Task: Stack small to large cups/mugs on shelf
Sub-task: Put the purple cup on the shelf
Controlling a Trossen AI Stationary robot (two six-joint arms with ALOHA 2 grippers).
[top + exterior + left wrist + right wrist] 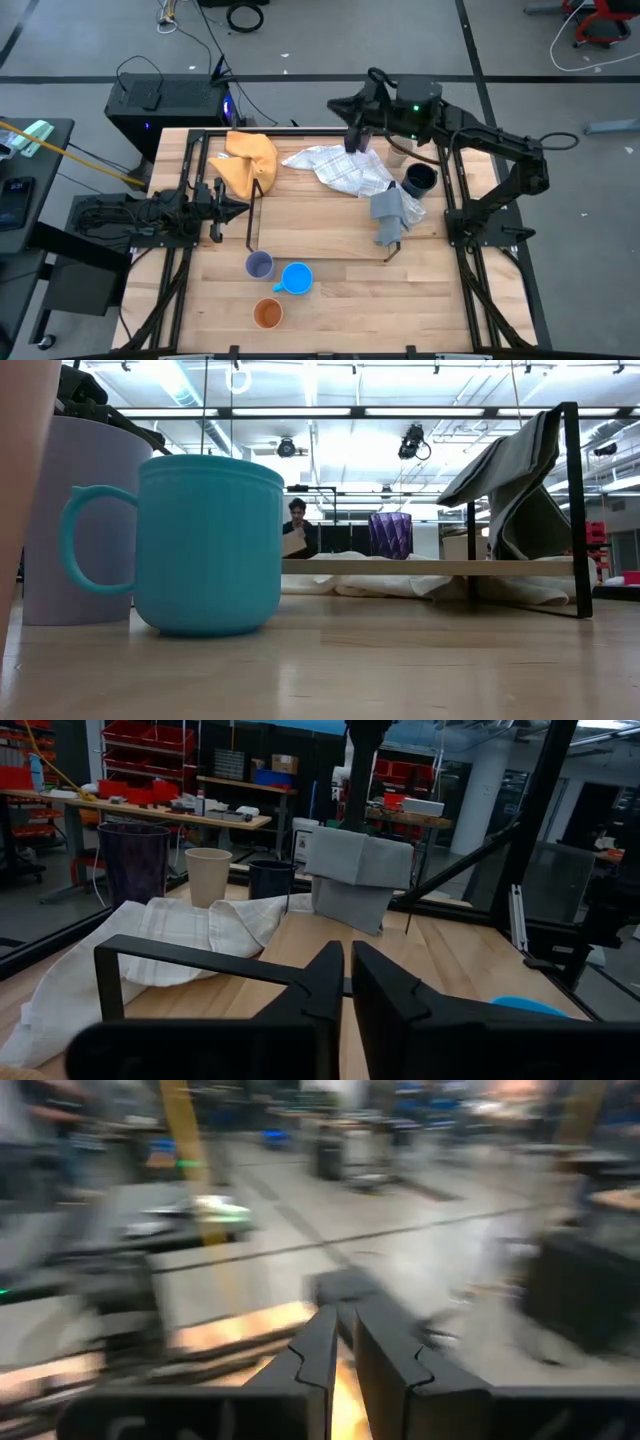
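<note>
- Left gripper (238, 209) rests at the wooden desk's (330, 300) left edge, jaws closed, empty.
- Pale lavender cup (259, 265), ribbed bright blue handled mug (297, 278) and orange cup (267, 314) stand near the front; probably light, rigid plastic, best pinched across the rim.
- Right gripper (352, 139) hovers at the back, jaws nearly closed, empty.

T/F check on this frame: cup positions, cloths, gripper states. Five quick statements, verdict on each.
1. The bright blue mug stands to the right of the lavender cup and the orange cup. True.
2. The grey cloth hangs on the shelf. True.
3. The left gripper holds the tan cup. False: it is shut on nothing, at the table's left edge.
4. The navy cup sits on the yellow cloth. False: it stands at the right, beside the checked cloth.
5. The right gripper is wide open. False: shut.
</note>
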